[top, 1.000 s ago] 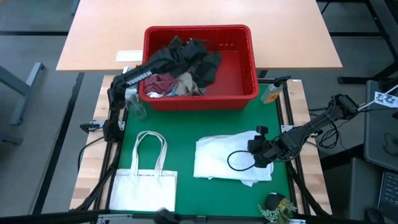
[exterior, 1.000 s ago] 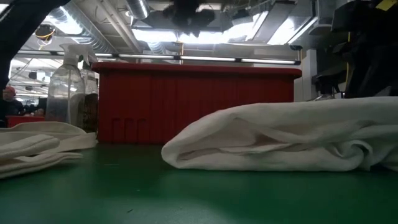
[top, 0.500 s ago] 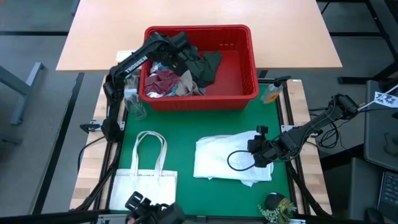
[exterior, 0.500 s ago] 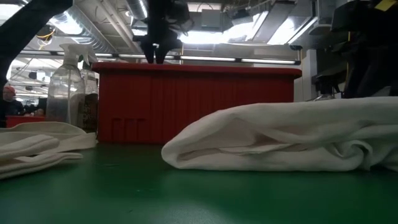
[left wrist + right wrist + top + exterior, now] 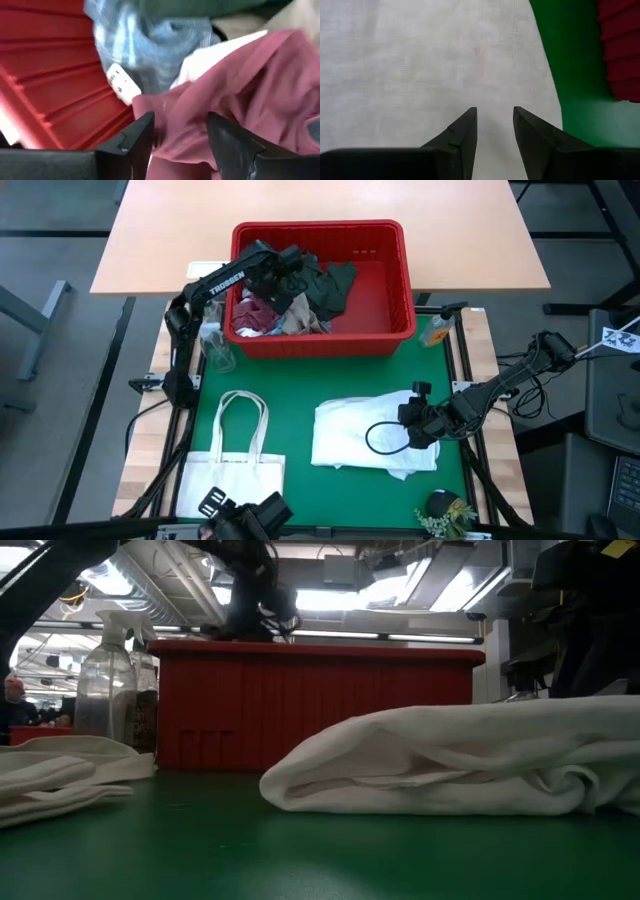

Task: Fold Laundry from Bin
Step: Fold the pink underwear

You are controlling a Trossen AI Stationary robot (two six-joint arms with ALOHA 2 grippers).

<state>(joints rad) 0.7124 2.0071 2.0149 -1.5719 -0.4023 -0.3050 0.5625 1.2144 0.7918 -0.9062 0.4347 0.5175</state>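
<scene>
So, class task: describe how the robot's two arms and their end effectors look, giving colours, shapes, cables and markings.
Both arms are dark, slim and jointed. The left arm bears white "TROSSEN" lettering on one link. A black cable loops beside the right arm. Each end effector has two dark, tapered, wedge-shaped fingers: left end effector, right end effector.

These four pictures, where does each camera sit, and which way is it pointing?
High view: overhead, straight down; both arms, red bin, white garment.
Low view: at tabletop height, level across the mat; bin front, garment, left arm above.
Left wrist view: on the left arm, inside the bin; open left gripper over maroon cloth.
Right wrist view: on the right arm; open right gripper above the garment.
Shared: all show the bin.
</scene>
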